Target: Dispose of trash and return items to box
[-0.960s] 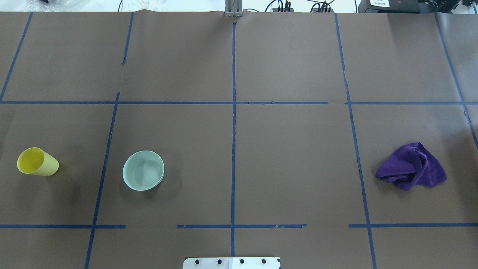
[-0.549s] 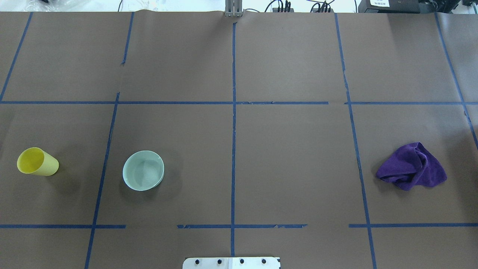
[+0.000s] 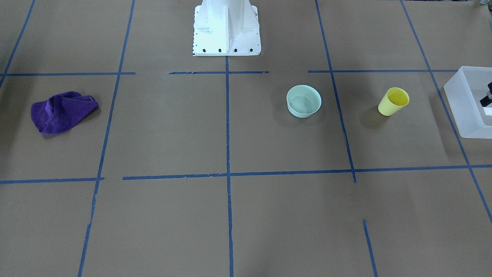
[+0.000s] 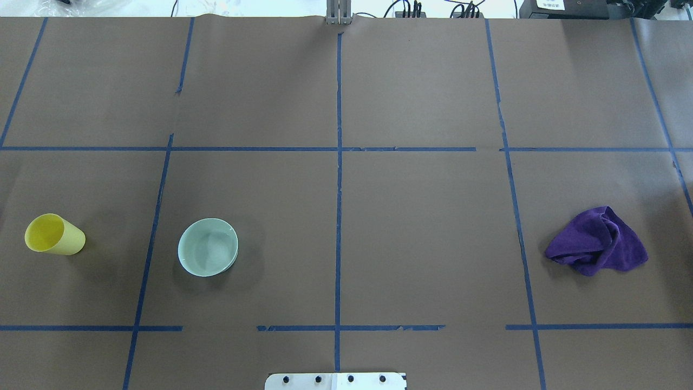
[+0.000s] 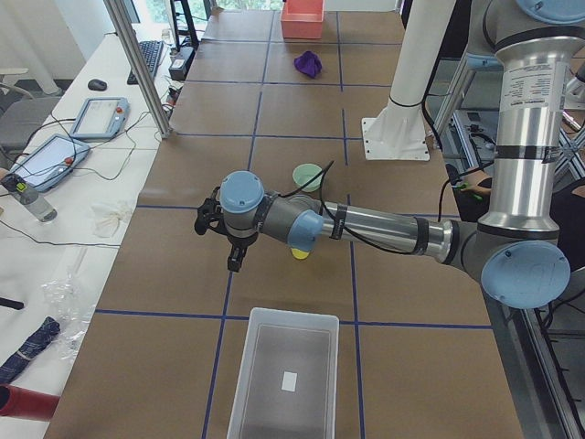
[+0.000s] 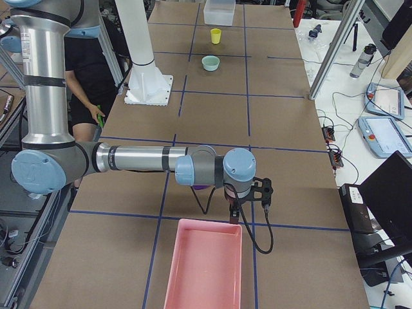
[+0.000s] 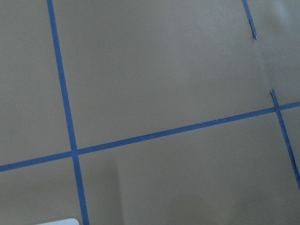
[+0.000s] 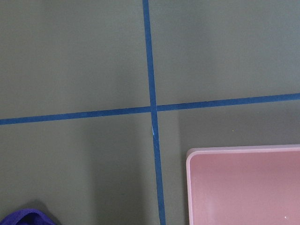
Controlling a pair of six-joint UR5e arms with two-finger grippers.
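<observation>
The yellow cup (image 4: 54, 234) stands mouth-up on the table (image 4: 422, 227), on the robot's left side, near the frosted box (image 3: 465, 111) but apart from it. The box holds only a small white label.

The jaws of the left gripper (image 5: 217, 242) are wide open. It hangs above the table, off the short end of the box, and its forearm crosses in front of the cup.

The jaws of the right gripper (image 6: 251, 203) are likewise wide open. It hangs just off the end of a pink tray (image 6: 168, 270), and its arm covers most of a purple cloth (image 4: 598, 241).

A pale green bowl (image 4: 208, 247) sits upright beside the cup, between it and the table's middle.
</observation>
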